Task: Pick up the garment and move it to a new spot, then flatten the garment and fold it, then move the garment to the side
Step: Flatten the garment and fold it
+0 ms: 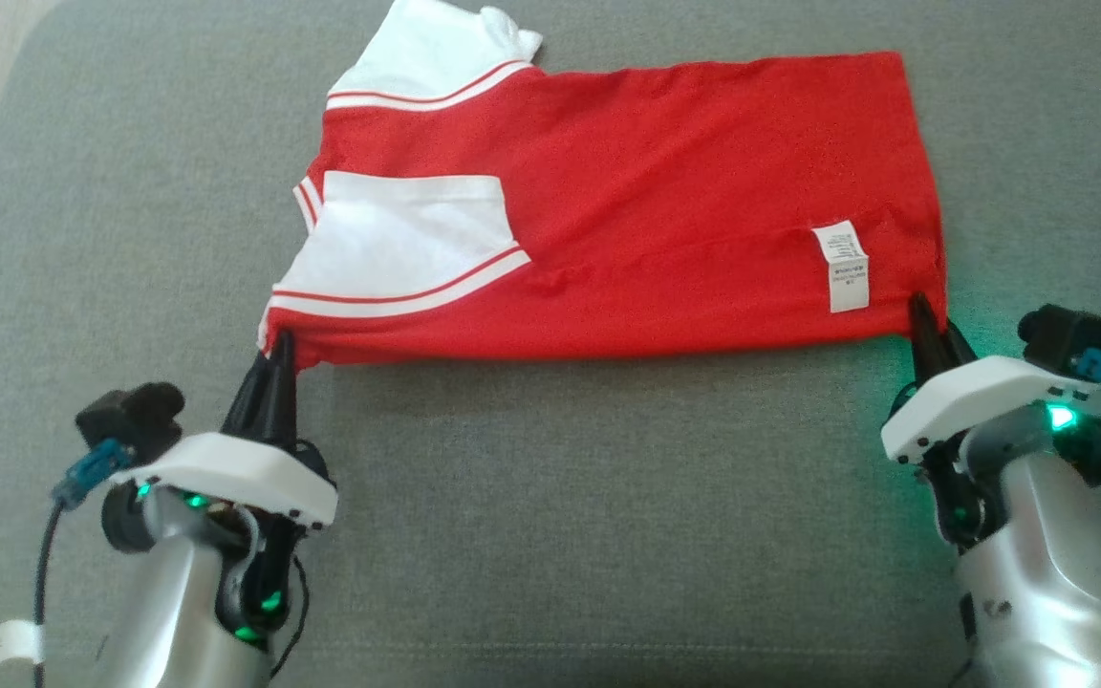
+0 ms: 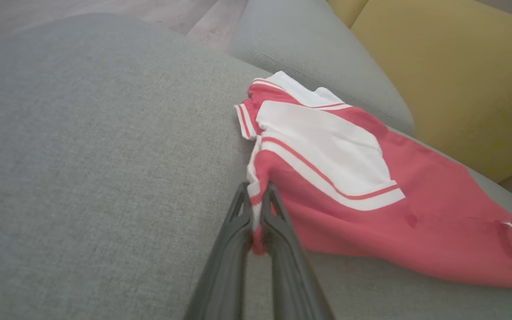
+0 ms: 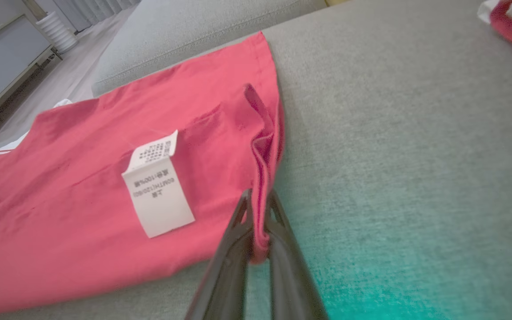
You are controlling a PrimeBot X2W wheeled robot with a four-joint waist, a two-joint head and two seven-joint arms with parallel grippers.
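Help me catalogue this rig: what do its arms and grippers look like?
The left gripper and right gripper have long dark tapering jaws, white wrist covers, glossy silver forearms, green lights. Each carries a black camera block with a blue plug; the left's black cable bears a white tag.

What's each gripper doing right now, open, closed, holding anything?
Left gripper: closed, pinching the garment at its near sleeve-end corner.
Right gripper: closed, pinching the garment's near hem corner.
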